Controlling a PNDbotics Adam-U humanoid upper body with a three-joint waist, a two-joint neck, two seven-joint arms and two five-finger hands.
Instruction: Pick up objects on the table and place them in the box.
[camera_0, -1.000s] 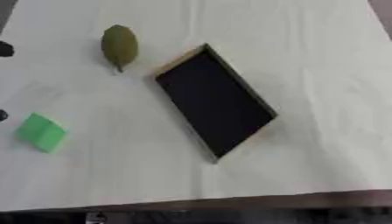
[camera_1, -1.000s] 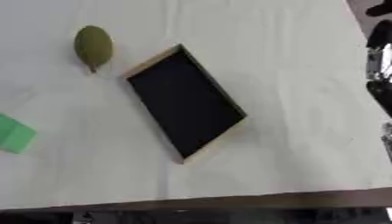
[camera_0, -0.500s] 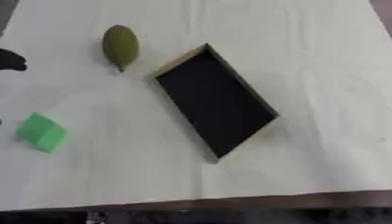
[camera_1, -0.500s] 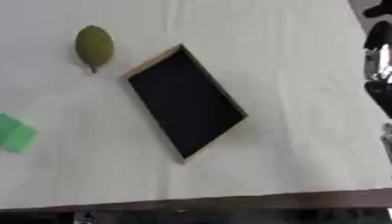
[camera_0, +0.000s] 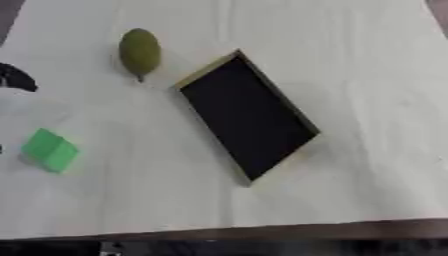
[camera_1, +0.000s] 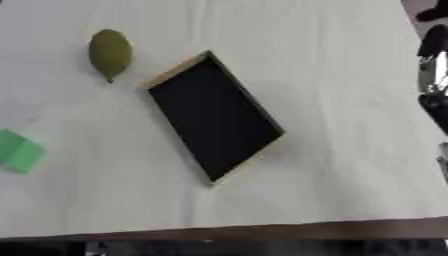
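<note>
Two objects: both lie on the white cloth-covered table (camera_0: 367, 75), outside the box.
Change: the left hand (camera_0: 16, 79) has crept further in at the left edge since a second ago; block, fruit and box are unmoved.
Green block (camera_0: 51, 150): nearest, a small bright cube, left of the box.
Box (camera_0: 248, 116): flat rectangular tray, pale rim, black inside, holding nothing, set askew.
Olive fruit (camera_0: 140, 51): smooth oval, furthest back, near the box's far corner.
Left hand: only a dark curve shows, fingers impossible to judge.
Right hand (camera_1: 432, 80): black-and-silver at the right edge, can't tell its fingers either.
</note>
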